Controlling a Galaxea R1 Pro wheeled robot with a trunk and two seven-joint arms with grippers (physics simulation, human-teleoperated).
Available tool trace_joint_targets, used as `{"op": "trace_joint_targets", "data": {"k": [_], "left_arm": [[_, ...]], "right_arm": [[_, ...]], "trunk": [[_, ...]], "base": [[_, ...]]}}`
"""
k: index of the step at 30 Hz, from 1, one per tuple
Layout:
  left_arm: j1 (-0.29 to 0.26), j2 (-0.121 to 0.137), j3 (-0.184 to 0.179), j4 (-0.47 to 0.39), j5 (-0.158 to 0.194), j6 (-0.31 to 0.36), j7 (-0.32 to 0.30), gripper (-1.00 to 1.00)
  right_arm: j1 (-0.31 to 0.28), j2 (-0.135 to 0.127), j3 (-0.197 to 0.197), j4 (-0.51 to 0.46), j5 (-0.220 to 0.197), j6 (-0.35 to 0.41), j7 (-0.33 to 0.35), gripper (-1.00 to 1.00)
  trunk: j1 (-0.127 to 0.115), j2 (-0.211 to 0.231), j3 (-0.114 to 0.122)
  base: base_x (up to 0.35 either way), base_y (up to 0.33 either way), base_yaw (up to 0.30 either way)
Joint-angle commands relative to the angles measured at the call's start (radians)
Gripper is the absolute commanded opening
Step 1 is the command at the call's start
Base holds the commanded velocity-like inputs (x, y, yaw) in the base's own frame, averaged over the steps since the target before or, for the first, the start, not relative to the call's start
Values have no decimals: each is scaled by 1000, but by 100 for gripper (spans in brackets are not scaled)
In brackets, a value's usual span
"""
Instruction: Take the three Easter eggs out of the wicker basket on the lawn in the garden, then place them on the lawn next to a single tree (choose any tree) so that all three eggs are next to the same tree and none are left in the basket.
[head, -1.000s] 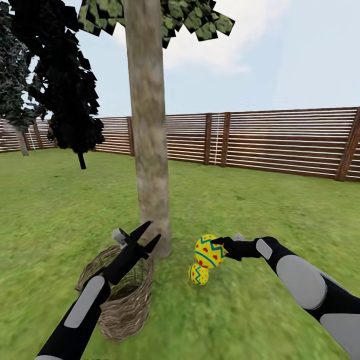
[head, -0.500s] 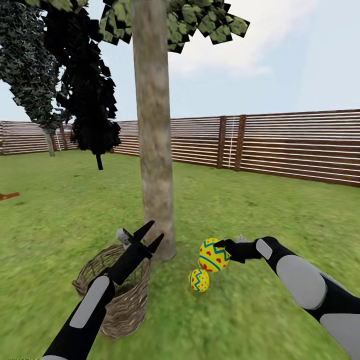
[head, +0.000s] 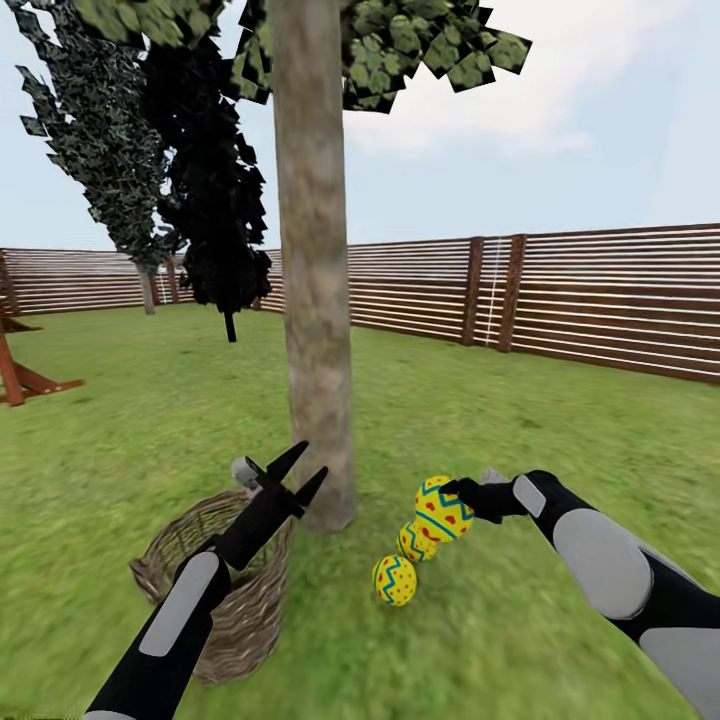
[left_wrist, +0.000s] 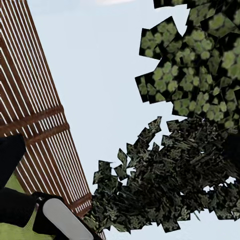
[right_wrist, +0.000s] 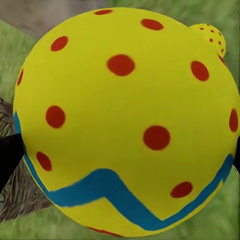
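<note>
Third egg (head: 416, 541) now visible on lawn; right claw (head: 452, 497) clamps egg (head: 444, 508); left claw (head: 296, 473) apart.

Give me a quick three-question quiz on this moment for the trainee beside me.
1. True or false: the right hand is shut on an Easter egg.
2. How many Easter eggs lie on the lawn near the tree trunk? A) none B) two C) three
3. Fill in: the left hand is open above the ____.

Key:
1. True; the right wrist view shows the egg between the fingers.
2. B: the nearer egg and the middle egg.
3. wicker basket.
</note>
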Motion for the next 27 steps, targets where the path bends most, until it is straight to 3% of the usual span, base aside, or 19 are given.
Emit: {"op": "trace_joint_targets", "data": {"k": [1, 7, 9, 13, 15, 16, 18, 19, 22, 25, 27], "left_arm": [[-1, 0, 0, 1, 7, 7, 1, 100], [-1, -15, -2, 35, 5, -5, 0, 100], [-1, -16, -4, 36, 6, -5, 0, 100], [-1, -16, -37, 33, 7, -5, 0, 100], [-1, -17, -47, 34, 6, -6, 1, 100], [-1, -17, -61, 34, 6, -6, 1, 100], [-1, -16, -73, 34, 9, -6, 0, 100], [-1, -17, -75, 34, 9, -6, 1, 100], [-1, -17, -97, 35, 10, -5, 2, 100], [-1, -17, -138, 35, 10, -5, 2, 100], [-1, -32, -173, 34, 10, -5, 2, 100]], "right_arm": [[0, 0, -6, -2, 7, 3, 6, -100], [0, 2, -6, -2, 7, 0, 4, -100], [0, 25, -6, -2, 7, -39, -15, -100], [0, 79, -2, 0, 14, -116, -179, -100], [0, 87, 9, 0, 20, -118, -234, -100], [0, 85, 36, 0, 38, -115, -249, -100], [0, 77, 143, -1, 118, -118, -251, -100], [0, 65, 166, -1, 135, -119, -252, -100], [0, 48, 199, -1, 166, -119, -256, -100], [2, 52, 247, 2, 270, -122, -260, -100], [4, 52, 255, 4, 306, -162, -260, -100]], "trunk": [[0, 0, 0], [0, 0, 5], [0, 0, 6], [0, 0, 8], [0, 0, 9], [0, 0, 10], [0, 0, 10], [0, 0, 10], [0, 0, 10], [0, 0, 10], [0, 0, 10]], "base": [[108, -326, 209], [108, -325, 224], [108, -325, 264], [108, -325, 270], [108, -325, 269], [108, -325, 237], [108, -325, 115], [108, -325, 42], [108, -325, 162], [120, -323, 270], [166, -303, 287]]}}
